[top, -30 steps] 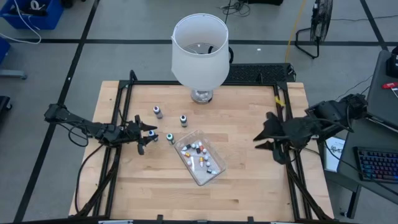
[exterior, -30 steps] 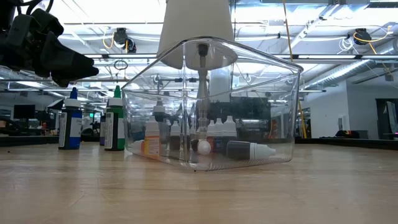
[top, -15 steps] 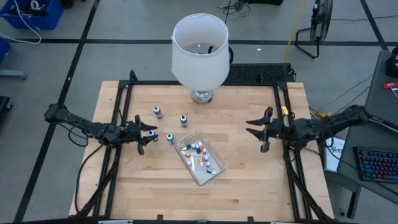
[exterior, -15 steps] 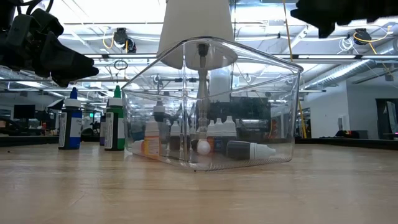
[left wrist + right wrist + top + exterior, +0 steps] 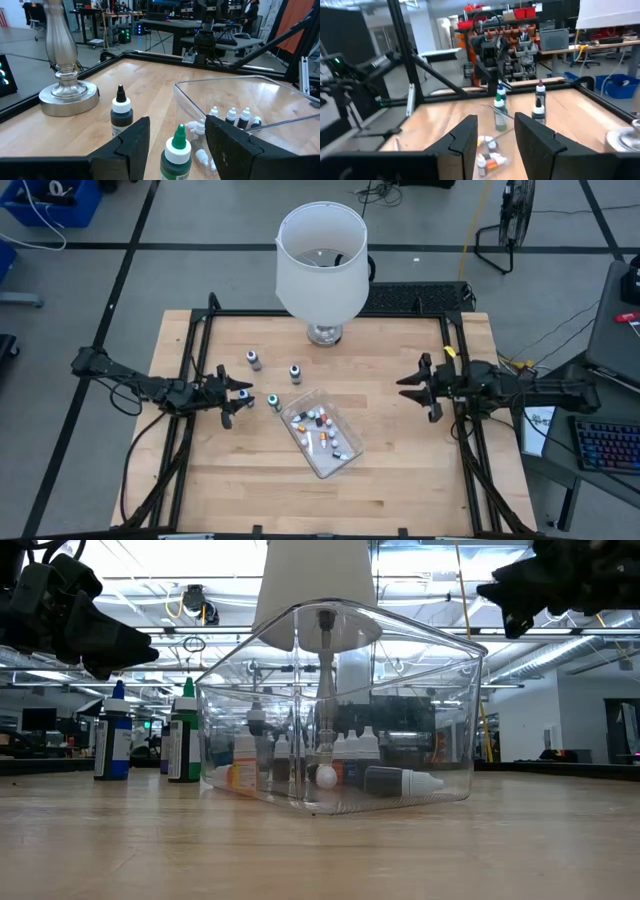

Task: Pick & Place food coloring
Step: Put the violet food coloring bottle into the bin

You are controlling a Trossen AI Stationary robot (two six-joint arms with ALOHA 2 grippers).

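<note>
My left gripper (image 5: 238, 393) sits left of centre in the high view, fingers wide, nothing held, lined up w/ the green-cap bottle (image 5: 176, 153) just ahead. To do it well: push fwd till the body is between the fingers, close low on the body, not the cap. The tray (image 5: 345, 467) is just right of it, so watch the rim. Three more bottles (image 5: 254, 359) stand upper left of the tray. Right gripper (image 5: 418, 391) waits mid-right, open.

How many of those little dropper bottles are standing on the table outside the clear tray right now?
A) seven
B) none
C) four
C: the high view shows four upright bottles on the wood beside the tray: one, a second, a blue-capped one, and a green-capped bottle in front of the open left gripper.
</note>
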